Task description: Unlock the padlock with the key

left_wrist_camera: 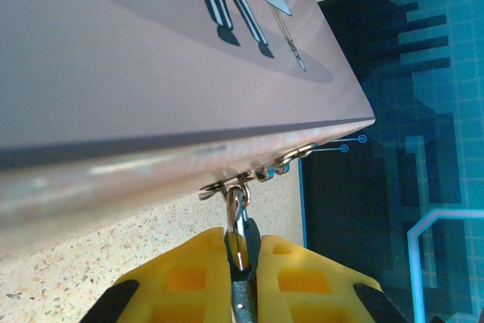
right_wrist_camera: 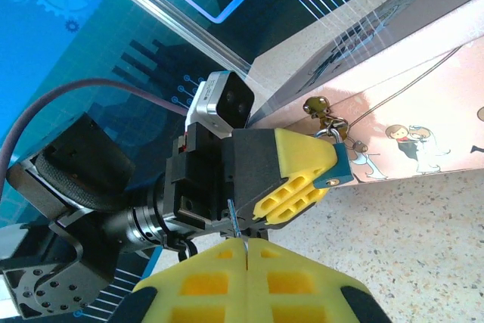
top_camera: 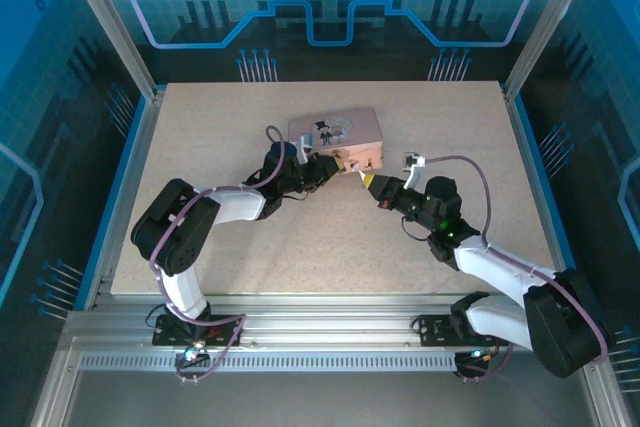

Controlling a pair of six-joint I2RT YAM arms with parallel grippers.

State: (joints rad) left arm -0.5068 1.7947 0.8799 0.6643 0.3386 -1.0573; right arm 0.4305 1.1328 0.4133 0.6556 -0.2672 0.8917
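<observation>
The padlock (left_wrist_camera: pixel 243 251) has a dark bluish body and a thin silvery shackle (left_wrist_camera: pixel 236 209) hooked through a clasp on the front edge of the pink box (left_wrist_camera: pixel 151 51). My left gripper (left_wrist_camera: pixel 243 266) is shut on the padlock's body, its yellow fingers pressed to both sides. In the right wrist view the padlock (right_wrist_camera: pixel 333 166) sticks out of those left fingers (right_wrist_camera: pixel 299 158) against the pink box (right_wrist_camera: pixel 408 111). My right gripper (right_wrist_camera: pixel 246 251) is shut on the thin silver key (right_wrist_camera: pixel 234 218), whose blade points up toward the left gripper, a short way from the padlock. From above, the left gripper (top_camera: pixel 338 161) and right gripper (top_camera: pixel 369 180) nearly meet.
The pink box (top_camera: pixel 335 135) lies at the back middle of the speckled table (top_camera: pixel 330 247). Aluminium posts and blue panels wall the table on three sides. Open tabletop lies to the front and to both sides of the arms.
</observation>
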